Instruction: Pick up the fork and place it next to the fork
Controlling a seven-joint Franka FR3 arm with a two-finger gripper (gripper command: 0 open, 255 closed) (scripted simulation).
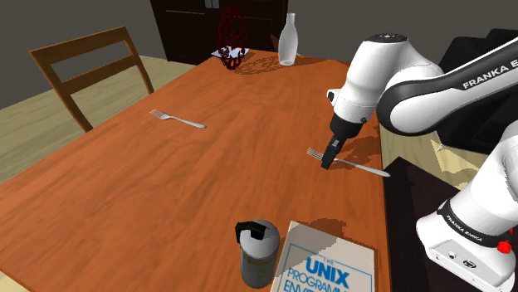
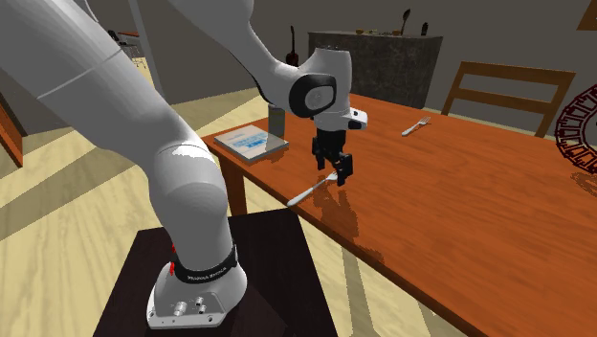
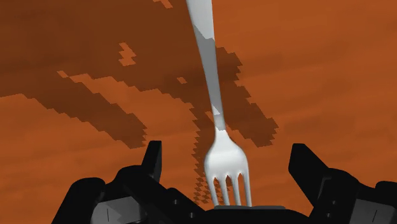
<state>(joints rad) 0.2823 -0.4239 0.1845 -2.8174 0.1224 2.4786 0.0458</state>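
Hovering over table (image 3: pixel 76 51) | hand (image 3: pixel 228 153) released, spread wide | fork (image 3: pixel 210 76) tines between, untouched

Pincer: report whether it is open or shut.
Open. The pincer has its fingers apart on either side of the near fork, not touching it.

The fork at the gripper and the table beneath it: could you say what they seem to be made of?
The fork looks like polished metal: silver-grey with a light sheen along its handle. The table looks like smooth reddish-brown wood with faint grain streaks; solid or veneer, I cannot tell.
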